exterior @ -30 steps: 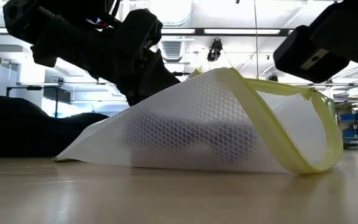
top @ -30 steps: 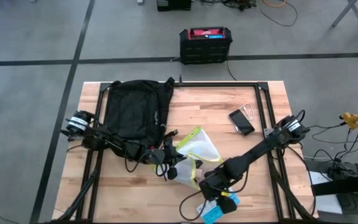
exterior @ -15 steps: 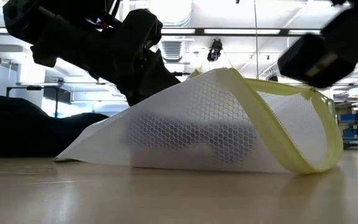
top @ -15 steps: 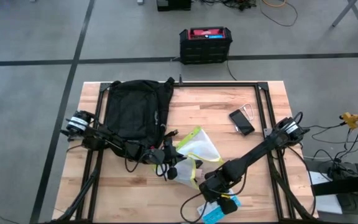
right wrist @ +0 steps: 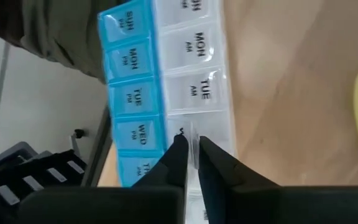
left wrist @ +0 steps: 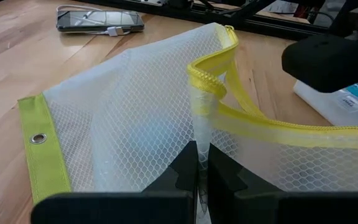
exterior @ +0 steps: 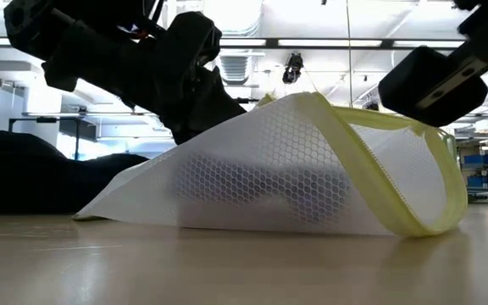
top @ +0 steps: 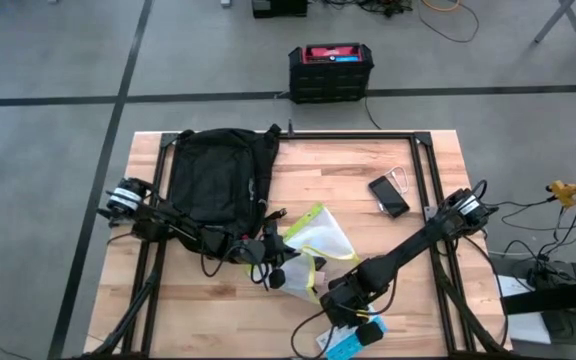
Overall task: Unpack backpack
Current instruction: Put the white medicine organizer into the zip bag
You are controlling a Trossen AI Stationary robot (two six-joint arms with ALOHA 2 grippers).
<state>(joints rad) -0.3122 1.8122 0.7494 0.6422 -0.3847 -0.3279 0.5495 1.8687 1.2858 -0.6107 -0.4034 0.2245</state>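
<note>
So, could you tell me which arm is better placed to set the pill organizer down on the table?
Right: the right gripper is shut on the pill organizer, while the left gripper pinches the mesh pouch.

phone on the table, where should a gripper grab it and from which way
The phone lies flat and face up on the bare wood, aslant, with a white cable wrapped across it. Probably best to come straight down from above and pinch across its two long edges near the middle: that is its narrow span, though it may meet the cable. A sideways approach would likely only push it along.
</note>
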